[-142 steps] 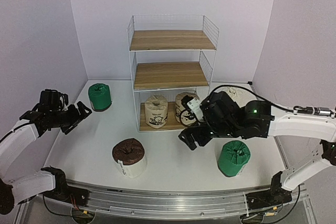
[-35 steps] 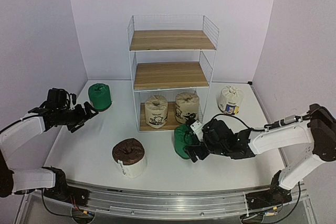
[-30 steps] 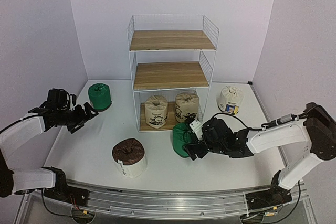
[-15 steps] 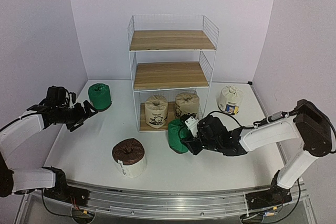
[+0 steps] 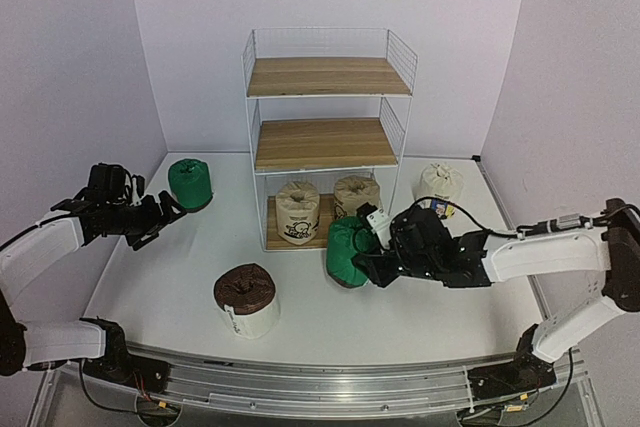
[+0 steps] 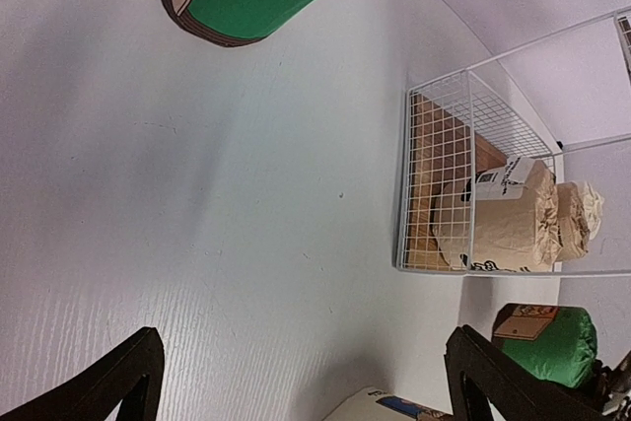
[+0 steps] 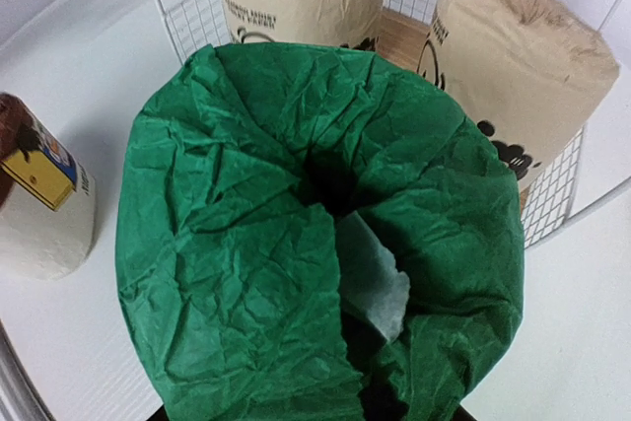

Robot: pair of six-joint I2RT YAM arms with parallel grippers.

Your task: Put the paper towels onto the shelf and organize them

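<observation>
The fingers (image 6: pixel 128 382) of the left gripper (image 5: pixel 165 217) stand wide apart, empty; the right gripper (image 5: pixel 368 249) clasps a crumpled green wrapped paper-towel roll (image 5: pixel 345 252). The tall white wire shelf with wooden boards (image 5: pixel 325 77) holds two beige printed rolls (image 5: pixel 298 212) on its bottom board. Placing is under way: the clasped roll, tilted just before that tier, probably needs raising onto a free board.

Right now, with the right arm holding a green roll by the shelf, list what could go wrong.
1. The green roll in the right gripper could knock the beige rolls already on the bottom tier.
2. It might snag the wire frame of the shelf.
</observation>
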